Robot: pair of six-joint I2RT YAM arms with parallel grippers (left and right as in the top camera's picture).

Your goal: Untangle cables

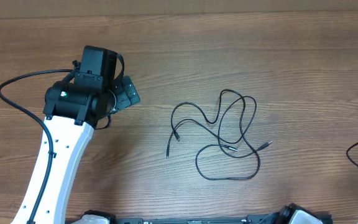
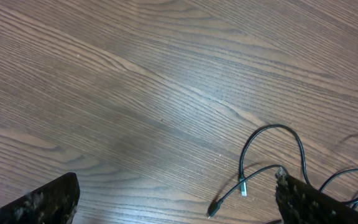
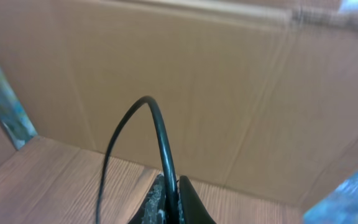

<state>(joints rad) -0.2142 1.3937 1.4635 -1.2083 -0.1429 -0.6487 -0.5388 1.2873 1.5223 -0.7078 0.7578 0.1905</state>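
Thin black cables (image 1: 220,134), silver at some tips, lie on a brown wood-grain table (image 1: 229,50). The left arm (image 1: 58,168) is white with black housing. Tan cardboard (image 3: 216,93) backs 1 black cable (image 3: 161,140).

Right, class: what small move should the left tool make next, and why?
Probably move the open, empty left tool toward the tangled thin black cables lying to its right; the right tool is shut on another black cord.
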